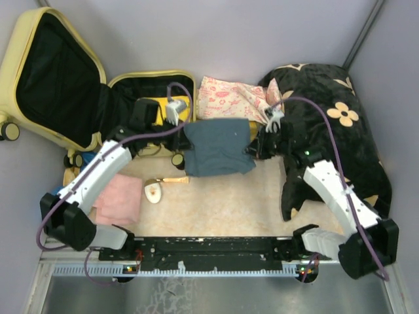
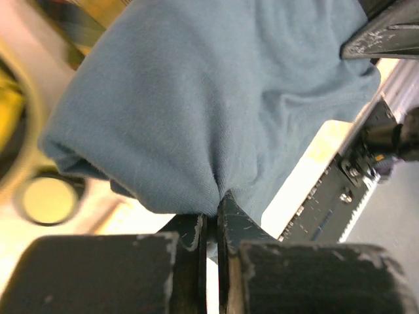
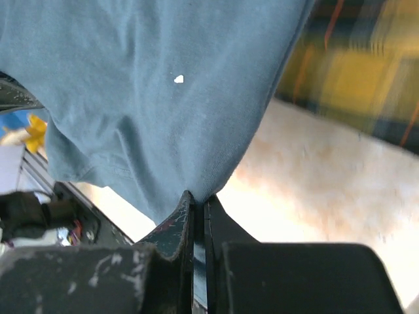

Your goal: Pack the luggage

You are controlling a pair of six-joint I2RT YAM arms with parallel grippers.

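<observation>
The luggage (image 1: 39, 78) is a pale yellow hard-shell suitcase lying open at the back left. Its lid leans against the wall, and a yellow plaid item lies to the right of its black-lined base (image 1: 141, 88). A blue-grey garment (image 1: 219, 149) hangs spread between both grippers, just right of the suitcase and above the table. My left gripper (image 1: 187, 129) is shut on its left edge; the left wrist view shows the pinch (image 2: 211, 210) on the cloth (image 2: 216, 98). My right gripper (image 1: 255, 139) is shut on its right edge; the right wrist view shows this grip (image 3: 196, 201) on the cloth (image 3: 150, 91).
A pink floral cloth (image 1: 229, 97) lies behind the garment. A big black cloth with beige flowers (image 1: 330, 124) covers the right side. A folded pink towel (image 1: 121, 199) lies at the front left. A small white object (image 1: 153, 192) and a wooden stick (image 1: 174, 180) lie beside it.
</observation>
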